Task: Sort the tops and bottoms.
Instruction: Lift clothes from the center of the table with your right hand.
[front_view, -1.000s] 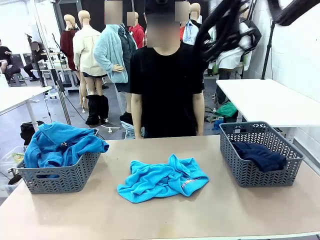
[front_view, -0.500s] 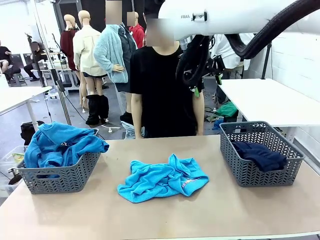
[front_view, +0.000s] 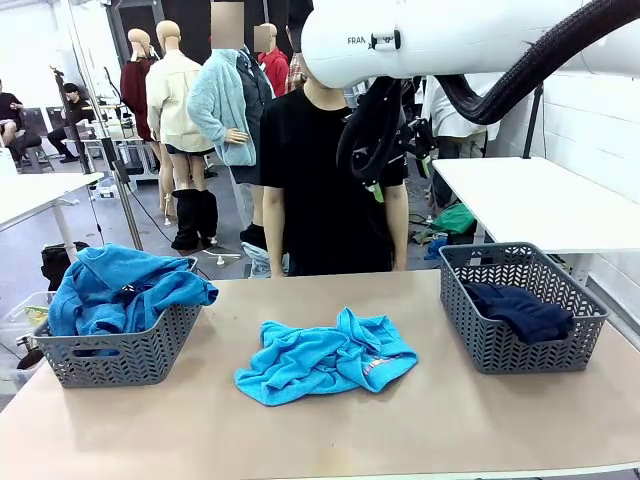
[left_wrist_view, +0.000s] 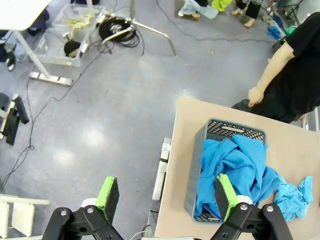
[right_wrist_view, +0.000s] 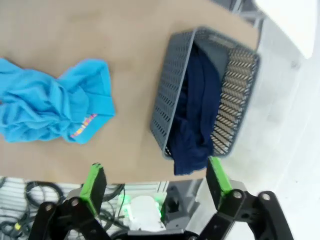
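from the wrists we see both sets of fingers (left_wrist_view: 167, 195) (right_wrist_view: 156, 186) wide and empty; the front shows blue tops (front_view: 125, 290) and navy bottoms (front_view: 518, 310) in baskets, a turquoise top (front_view: 325, 358) on the worktop (front_view: 420, 420); our right arm (front_view: 450, 40) has swung lower.

Right arm (front_view: 470, 40) cut off at top edge

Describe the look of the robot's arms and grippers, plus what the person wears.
The right arm is glossy white with small dark lettering and a thick black ribbed cable. The left gripper and right gripper are black, bolted linkages with bright green pads. The person wears a black short-sleeved T-shirt.
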